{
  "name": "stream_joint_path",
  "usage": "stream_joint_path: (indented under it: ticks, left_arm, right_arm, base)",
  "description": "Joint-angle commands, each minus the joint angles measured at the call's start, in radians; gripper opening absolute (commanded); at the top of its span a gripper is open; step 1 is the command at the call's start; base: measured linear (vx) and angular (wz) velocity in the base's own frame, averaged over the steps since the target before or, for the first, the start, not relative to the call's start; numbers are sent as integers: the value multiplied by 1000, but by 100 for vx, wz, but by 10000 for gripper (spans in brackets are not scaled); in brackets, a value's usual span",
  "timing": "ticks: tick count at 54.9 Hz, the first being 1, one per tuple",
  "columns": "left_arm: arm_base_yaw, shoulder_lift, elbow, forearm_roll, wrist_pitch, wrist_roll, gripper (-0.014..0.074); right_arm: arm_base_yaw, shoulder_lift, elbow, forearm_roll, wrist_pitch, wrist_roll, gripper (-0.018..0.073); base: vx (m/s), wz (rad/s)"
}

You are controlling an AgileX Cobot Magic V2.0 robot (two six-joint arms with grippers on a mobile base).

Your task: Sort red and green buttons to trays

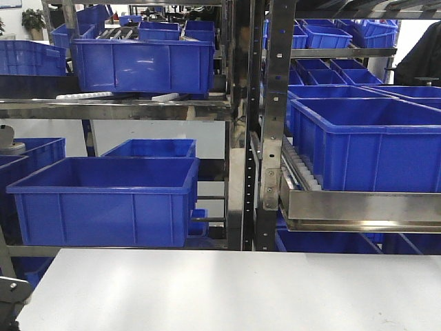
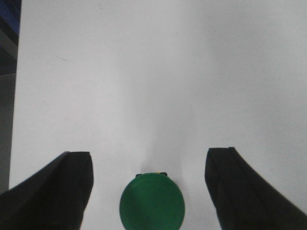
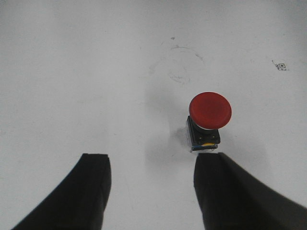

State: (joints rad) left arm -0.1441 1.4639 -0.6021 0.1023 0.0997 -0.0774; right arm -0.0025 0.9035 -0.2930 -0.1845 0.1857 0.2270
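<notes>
In the left wrist view a green button [image 2: 152,202] with a round mushroom cap stands on the white table [image 2: 158,81]. It sits between the two black fingers of my open left gripper [image 2: 149,158], untouched by either. The right wrist view shows a red button [image 3: 209,111] with a red mushroom cap on a black-and-yellow body [image 3: 204,136], upright on the table. My right gripper [image 3: 152,160] is open, and the button stands just beyond its right fingertip [image 3: 211,165], outside the gap. The trays are out of view.
The front view shows the white table's [image 1: 227,289] far edge against metal shelving [image 1: 241,138] loaded with deep blue crates [image 1: 103,200]. A faint ring mark [image 3: 184,62] and a small printed tag [image 3: 280,66] lie on the table beyond the red button.
</notes>
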Motion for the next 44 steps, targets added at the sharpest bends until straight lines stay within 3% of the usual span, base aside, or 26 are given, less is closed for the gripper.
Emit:
stream_joint_path:
  ticks: [1,44]
  left_arm:
    - [-8,-4,-30,-3,-44,0,589]
    - [-8,207,-30,-4,-139,-10,589]
  right_arm:
    - [0,-3,-35,-8,-63,-3,460]
    - [0,-3,-35,-8,3,-3,460]
  base:
    - [0,0]
    - [0,0]
